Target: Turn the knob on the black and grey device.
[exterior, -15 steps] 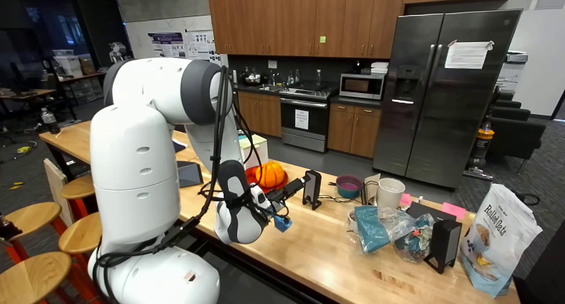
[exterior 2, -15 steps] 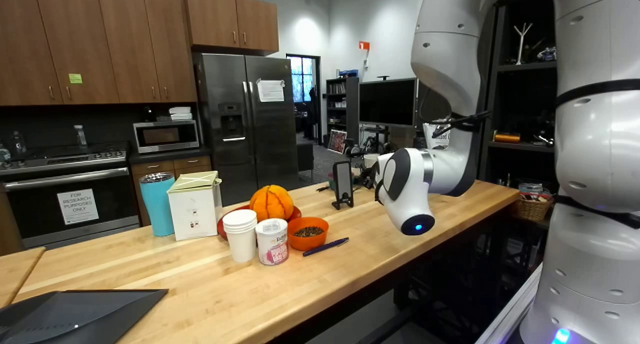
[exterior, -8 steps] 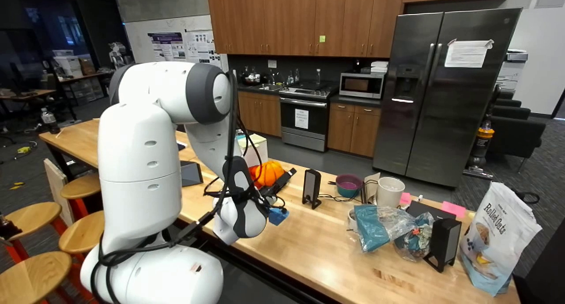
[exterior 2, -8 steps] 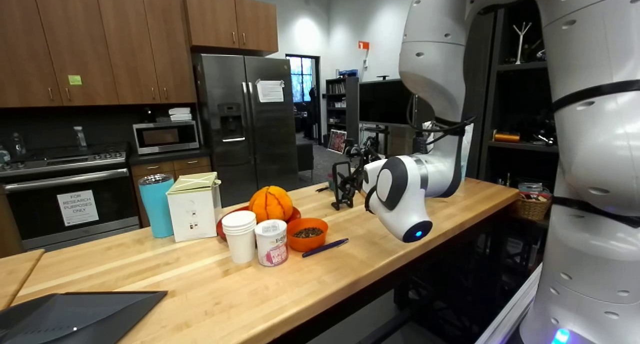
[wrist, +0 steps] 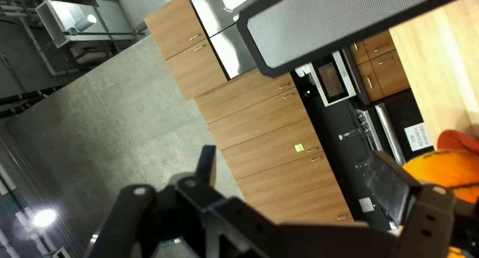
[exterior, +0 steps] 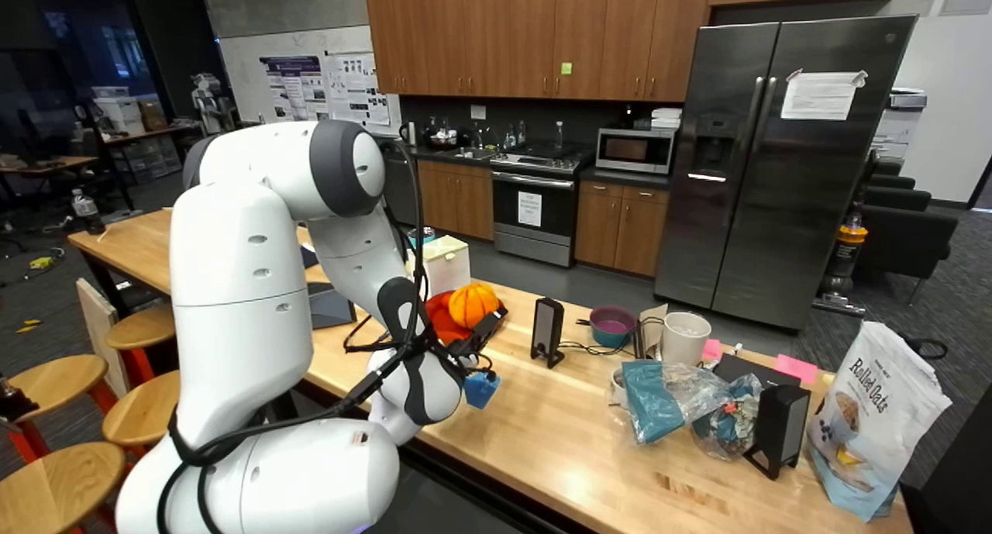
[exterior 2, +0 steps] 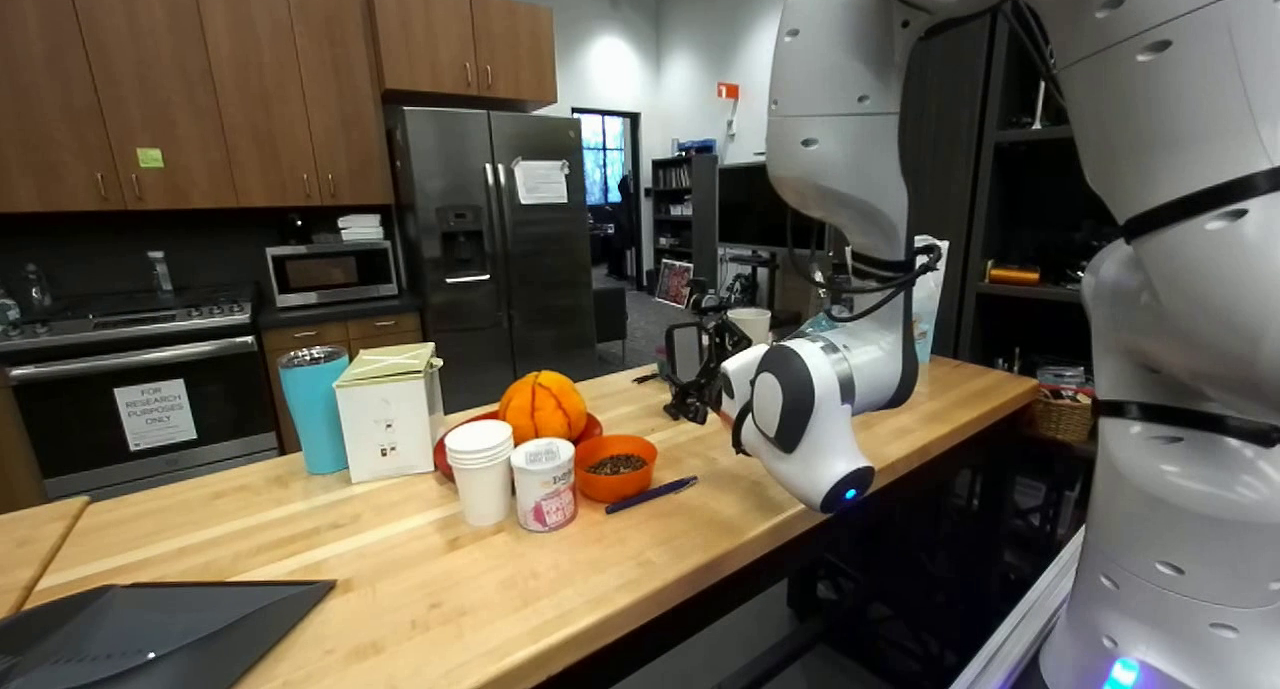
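The black and grey device [exterior: 547, 329] stands upright on the wooden table in both exterior views [exterior 2: 686, 354]. It shows large at the top right of the wrist view [wrist: 336, 26]. Its knob cannot be clearly made out. My gripper [exterior: 492, 325] is beside it, toward the pumpkin, with a gap between them in that exterior view. In an exterior view the gripper [exterior 2: 705, 364] overlaps the device's side and base. In the wrist view my gripper's fingers [wrist: 299, 172] are spread wide with nothing between them.
An orange pumpkin [exterior: 473, 305] on a red plate [exterior: 440, 317] is close to my gripper. A similar black and grey box [exterior: 781, 425], a plastic bag [exterior: 659, 398] and an oats bag [exterior: 872, 422] stand farther along. An orange bowl [exterior 2: 617, 472] and a pen [exterior 2: 651, 495] lie nearby.
My gripper has moved back from the device toward the pumpkin. The arm's elbow and wrist have shifted and lowered a little. The device stands where it was.
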Robot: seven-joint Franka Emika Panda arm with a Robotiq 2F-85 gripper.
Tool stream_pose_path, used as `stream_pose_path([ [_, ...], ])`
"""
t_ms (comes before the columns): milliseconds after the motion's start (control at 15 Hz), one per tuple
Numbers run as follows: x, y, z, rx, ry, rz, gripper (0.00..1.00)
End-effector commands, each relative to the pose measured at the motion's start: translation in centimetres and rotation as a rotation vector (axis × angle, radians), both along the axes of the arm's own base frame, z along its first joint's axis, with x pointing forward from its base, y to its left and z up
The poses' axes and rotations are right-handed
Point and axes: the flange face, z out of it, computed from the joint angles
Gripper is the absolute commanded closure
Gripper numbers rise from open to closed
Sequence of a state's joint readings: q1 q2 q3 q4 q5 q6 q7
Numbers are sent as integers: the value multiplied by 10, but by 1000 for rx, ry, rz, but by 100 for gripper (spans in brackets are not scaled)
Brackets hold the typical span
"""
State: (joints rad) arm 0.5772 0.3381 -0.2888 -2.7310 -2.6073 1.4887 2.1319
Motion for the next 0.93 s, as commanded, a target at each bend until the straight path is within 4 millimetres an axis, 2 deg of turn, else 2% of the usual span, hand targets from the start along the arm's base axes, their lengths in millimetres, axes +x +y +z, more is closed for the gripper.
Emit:
stream_pose_path([
  [0, 1, -7, 1, -2, -2, -15, 0],
  [67, 2, -12, 1, -3, -2, -25, 0],
  [133, -2, 8, -9, -10, 9, 34, 0],
  [333, -25, 52, -22, -19, 35, 186, 0],
  [467, -39, 68, -28, -53, 44, 254, 0],
  [600, -50, 73, -30, -83, 48, 297, 0],
  [667, -52, 69, -29, -94, 49, 302, 0],
  [733, -44, 68, -32, -104, 49, 312, 0],
  [867, -46, 60, -33, -118, 68, 290, 0],
])
